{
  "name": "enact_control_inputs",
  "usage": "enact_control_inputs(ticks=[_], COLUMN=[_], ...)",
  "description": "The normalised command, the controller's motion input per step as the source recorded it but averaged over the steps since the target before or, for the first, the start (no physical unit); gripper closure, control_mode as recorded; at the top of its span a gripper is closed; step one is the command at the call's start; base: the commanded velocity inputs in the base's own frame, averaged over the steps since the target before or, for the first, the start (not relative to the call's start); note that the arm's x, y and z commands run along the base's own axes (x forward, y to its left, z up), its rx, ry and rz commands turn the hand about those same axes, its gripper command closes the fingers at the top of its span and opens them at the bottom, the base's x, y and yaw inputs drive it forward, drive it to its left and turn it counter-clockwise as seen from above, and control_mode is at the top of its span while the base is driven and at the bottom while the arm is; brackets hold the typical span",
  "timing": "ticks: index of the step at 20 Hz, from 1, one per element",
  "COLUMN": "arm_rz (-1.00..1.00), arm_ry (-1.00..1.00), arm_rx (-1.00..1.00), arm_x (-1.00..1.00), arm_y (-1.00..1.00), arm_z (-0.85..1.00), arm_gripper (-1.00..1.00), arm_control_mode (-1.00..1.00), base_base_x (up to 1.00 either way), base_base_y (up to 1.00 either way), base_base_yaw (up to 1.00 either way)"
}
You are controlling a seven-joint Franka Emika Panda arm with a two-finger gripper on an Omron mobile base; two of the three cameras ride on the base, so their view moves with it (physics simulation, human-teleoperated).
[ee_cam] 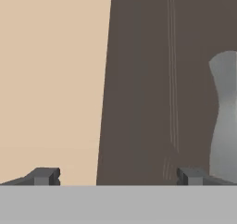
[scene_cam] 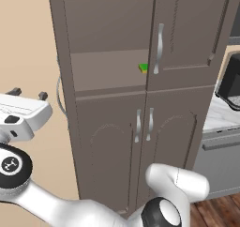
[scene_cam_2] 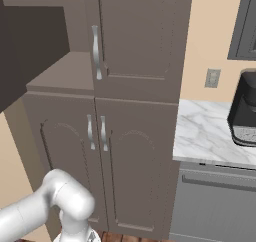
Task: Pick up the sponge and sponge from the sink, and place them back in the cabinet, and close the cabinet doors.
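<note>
Beige wall and the tall grey-brown cabinet (scene_cam: pixel 140 104) took up most of what you had in front of you, with a marble counter (scene_cam_2: pixel 210 131) and a black appliance (scene_cam_2: pixel 245 111) off to the right.

Progress, as far as the frames showed: one sponge (scene_cam: pixel 143 68) sat on the upper shelf (scene_cam: pixel 108 71), at its right end and partly behind the edge of the shut right door (scene_cam: pixel 187 34). Green top, yellow layer just visible. I'd count that one as placed. You couldn't confirm the second sponge; if it was on that shelf, the right door hid it. No sink in view to check against.

Doors: the upper left door (scene_cam_2: pixel 30 41) stood swung wide open; the right base view caught its dark slab at the top left corner. The upper right one was shut, as were the lower arched pair (scene_cam: pixel 140 141). So what was left, in my judgement, was closing that left door, plus the second sponge if it wasn't in yet.

Gripper (scene_cam: pixel 29 94) was out by the left side of the cabinet, fingers spread apart and holding nothing. The hand view showed the open door's panel edge (ee_cam: pixel 152 79) against the wall and its silver handle (ee_cam: pixel 224 116) at the right, so you looked lined up to push it.

No brands, labels or legible writing anywhere.
</note>
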Motion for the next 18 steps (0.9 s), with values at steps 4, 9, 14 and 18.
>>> enact_control_inputs(ticks=[4,9,14,18], arm_rz=[-0.02,-0.02,-0.02,-0.05], arm_ry=[0.0,0.0,0.0,0.0], arm_rx=[0.0,0.0,0.0,0.0], arm_x=[0.32,0.14,0.02,0.0], arm_y=[0.03,0.0,0.0,0.0], arm_z=[0.0,0.0,0.0,0.0], arm_gripper=[-1.0,-1.0,-1.0,-1.0], arm_control_mode=[-1.0,-1.0,-1.0,-1.0], base_base_x=[0.0,0.0,0.0,0.0], base_base_y=[0.0,0.0,0.0,0.0], base_base_yaw=[0.0,0.0,0.0,0.0])
